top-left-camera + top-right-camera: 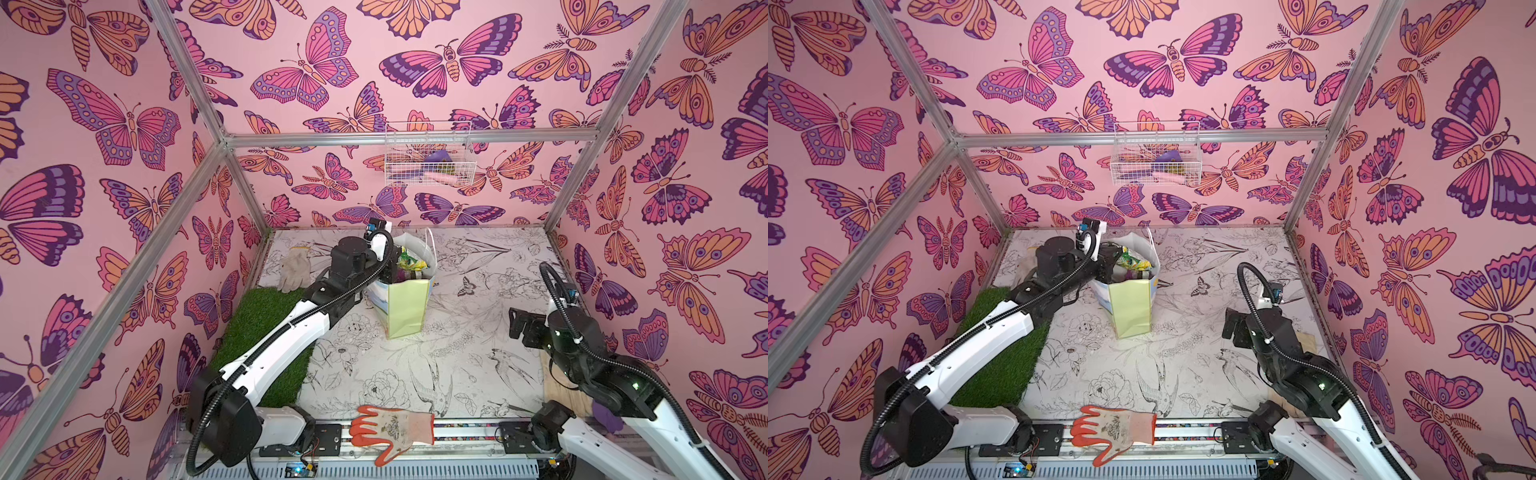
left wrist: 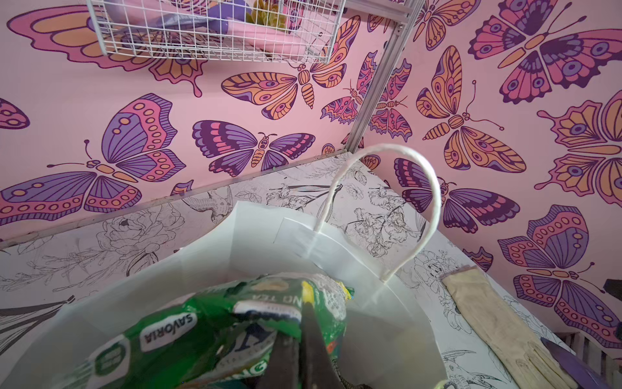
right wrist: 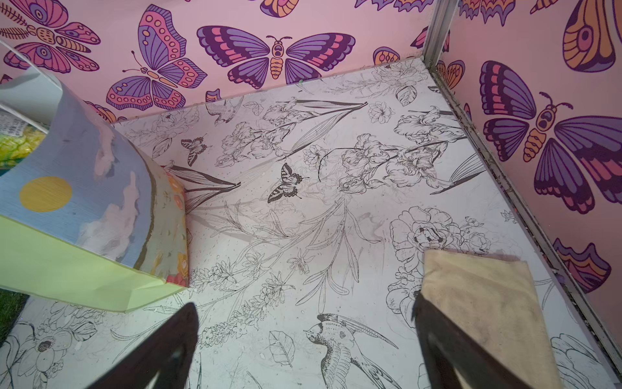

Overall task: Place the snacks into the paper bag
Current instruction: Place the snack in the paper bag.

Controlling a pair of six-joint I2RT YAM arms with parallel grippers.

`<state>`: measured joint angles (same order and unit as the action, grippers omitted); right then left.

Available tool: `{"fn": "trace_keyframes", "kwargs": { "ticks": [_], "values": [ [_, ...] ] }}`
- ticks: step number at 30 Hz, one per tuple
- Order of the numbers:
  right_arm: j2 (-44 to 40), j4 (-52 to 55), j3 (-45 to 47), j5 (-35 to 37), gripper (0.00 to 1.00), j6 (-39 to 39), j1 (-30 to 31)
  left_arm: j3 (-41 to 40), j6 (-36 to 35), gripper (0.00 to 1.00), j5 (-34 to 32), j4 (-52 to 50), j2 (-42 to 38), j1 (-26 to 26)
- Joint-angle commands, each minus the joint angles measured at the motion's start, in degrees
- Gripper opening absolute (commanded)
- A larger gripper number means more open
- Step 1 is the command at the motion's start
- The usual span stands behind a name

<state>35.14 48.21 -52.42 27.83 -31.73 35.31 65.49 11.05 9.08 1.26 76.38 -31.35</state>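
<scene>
We see one paper bag (image 1: 405, 307), our left claw (image 2: 296, 330) shut on one green-and-yellow packet (image 2: 202, 330) at its mouth; right claw (image 3: 304, 306) gapes wide, empty. One orange-and-white glove (image 1: 390, 430), two pale gloves (image 1: 295, 270).

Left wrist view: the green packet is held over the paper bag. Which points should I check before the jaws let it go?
1. Left jaws shut on the green Savoria packet: ok.
2. Packet within the mouth of the paper bag, between its white walls: ok.
3. Bag upright on the table: ok.
4. Cord handle clear of the packet: ok.
5. Right jaws open, empty, apart from the bag: ok.
6. Free room under the packet: cannot tell.
</scene>
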Motion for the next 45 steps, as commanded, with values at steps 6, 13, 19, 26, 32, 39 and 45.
{"fn": "trace_keyframes", "kwargs": {
  "ticks": [6,13,19,26,32,39,45],
  "values": [
    [-0.4,0.0,0.3,0.4,0.99,-1.0,-0.4,-0.6,0.9,0.0,0.0,2.7,0.3,0.7],
    [-0.4,0.0,0.3,0.3,0.99,-1.1,-0.4,-0.8,1.1,0.0,-0.6,2.1,0.9,0.8],
    [-0.5,0.0,0.4,0.3,0.99,-1.2,-0.4,-1.0,1.1,0.03,-1.1,1.8,1.5,0.9],
    [-0.3,0.0,0.5,0.3,0.99,-1.2,-0.4,-1.5,1.5,0.08,-1.3,1.7,2.1,0.9],
    [0.0,-0.3,0.6,0.2,0.99,-1.1,-0.3,-1.7,1.6,0.11,-1.3,1.7,2.5,0.9],
    [0.4,-0.7,0.5,-0.1,0.99,-1.0,-0.3,-1.6,1.9,0.18,-1.3,1.1,2.7,0.9],
    [0.7,-1.0,0.3,-0.2,0.99,-1.0,-0.4,-1.3,1.8,0.23,-1.4,0.9,2.2,0.9]
  ]
}}
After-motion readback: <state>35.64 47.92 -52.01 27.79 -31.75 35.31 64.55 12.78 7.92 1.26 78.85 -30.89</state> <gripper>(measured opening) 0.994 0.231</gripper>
